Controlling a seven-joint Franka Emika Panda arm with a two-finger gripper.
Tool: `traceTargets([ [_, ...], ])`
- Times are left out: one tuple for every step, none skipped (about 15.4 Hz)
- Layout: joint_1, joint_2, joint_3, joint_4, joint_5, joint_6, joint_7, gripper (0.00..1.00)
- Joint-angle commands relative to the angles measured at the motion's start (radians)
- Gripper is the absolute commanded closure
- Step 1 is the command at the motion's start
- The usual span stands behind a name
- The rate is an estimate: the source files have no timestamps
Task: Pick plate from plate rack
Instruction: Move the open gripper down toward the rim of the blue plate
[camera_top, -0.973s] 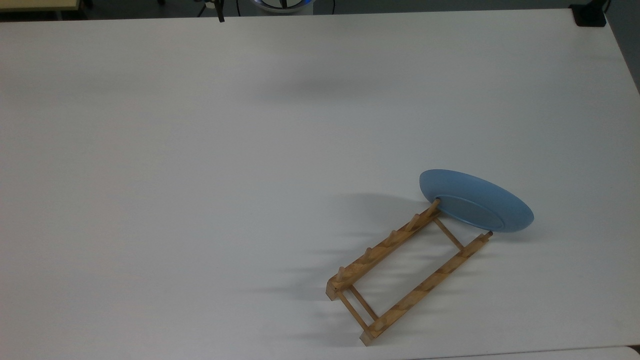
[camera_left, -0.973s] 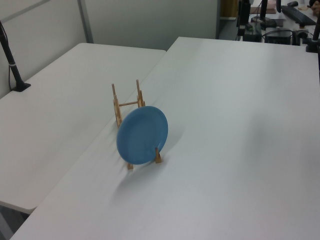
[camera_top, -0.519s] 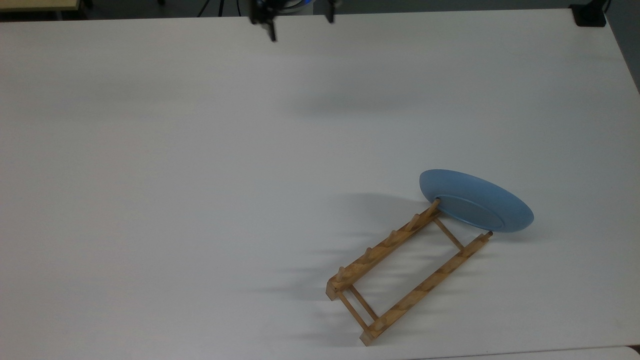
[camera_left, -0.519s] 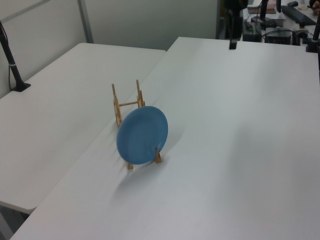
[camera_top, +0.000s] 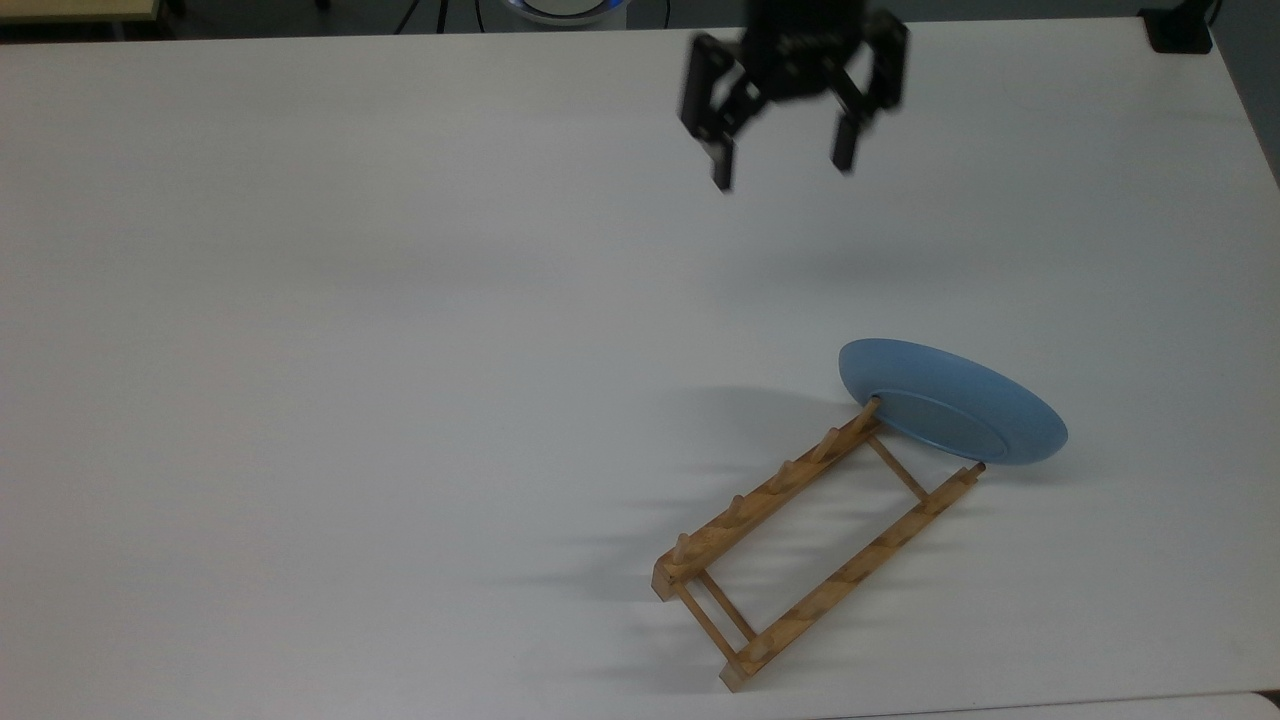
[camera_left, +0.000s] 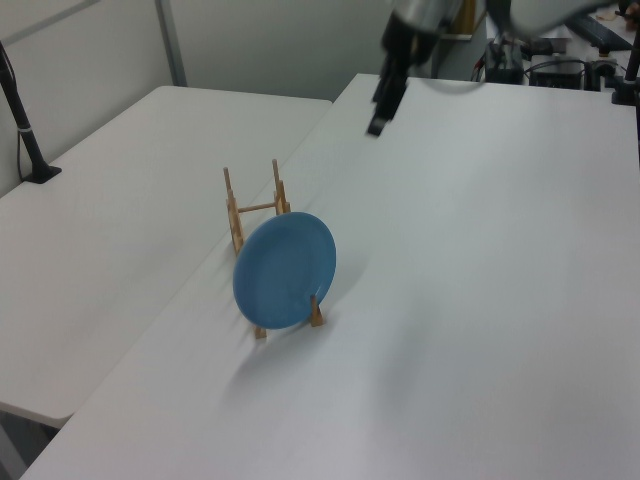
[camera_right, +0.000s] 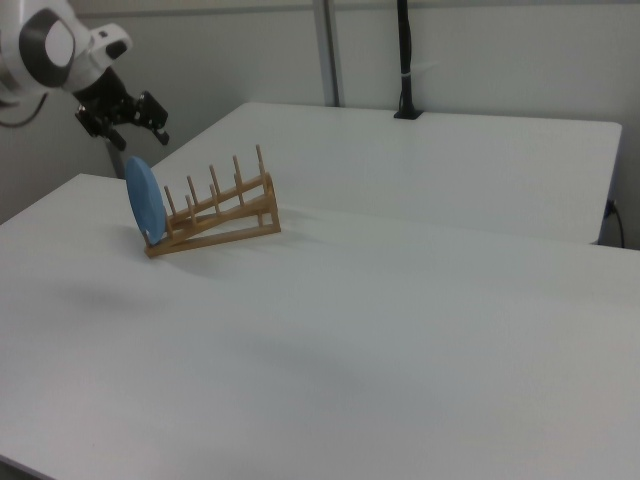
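The light blue plate (camera_top: 950, 400) stands on its edge in the end slot of the light-wood plate rack (camera_top: 800, 545), leaning against the last pegs. In the left view the plate (camera_left: 287, 270) faces the camera at the near end of the rack (camera_left: 255, 207). The right view has the plate (camera_right: 145, 208) at the left end of the rack (camera_right: 225, 205). My gripper (camera_top: 783, 170) hangs open above the table, well short of the plate, with nothing between its fingers. It also appears in the left view (camera_left: 378, 122) and the right view (camera_right: 140, 140).
The rack sits on a wide white table (camera_top: 400, 350), close to the top view's bottom edge. A second white table (camera_left: 120, 200) adjoins it on the rack's side. A black pole (camera_right: 405, 60) rises from that table's far side.
My gripper has come in from the top view's upper edge, moving right and down toward the plate. Plate and rack have not moved.
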Motion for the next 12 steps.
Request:
traceTargets([
  [0.063,0.123,-0.005,0.021,-0.187,0.125,0.227,0.00],
  [0.076,0.137,-0.005,0.021,-0.213,0.151,0.258,0.00],
  [0.086,0.146,-0.005,0.021,-0.230,0.168,0.283,0.00],
  [0.087,0.154,-0.005,0.021,-0.239,0.171,0.298,0.00],
  [0.090,0.160,-0.005,0.021,-0.247,0.176,0.309,0.01],
  [0.099,0.177,-0.005,0.023,-0.256,0.186,0.318,0.03],
  [0.107,0.187,-0.005,0.023,-0.264,0.199,0.327,0.05],
  [0.110,0.197,-0.005,0.024,-0.269,0.214,0.346,0.07],
  [0.112,0.210,-0.004,0.024,-0.278,0.231,0.367,0.08],
  [0.116,0.218,-0.005,0.024,-0.299,0.245,0.391,0.08],
  [0.121,0.233,-0.004,0.026,-0.324,0.257,0.421,0.08],
  [0.126,0.243,-0.004,0.026,-0.350,0.265,0.451,0.09],
])
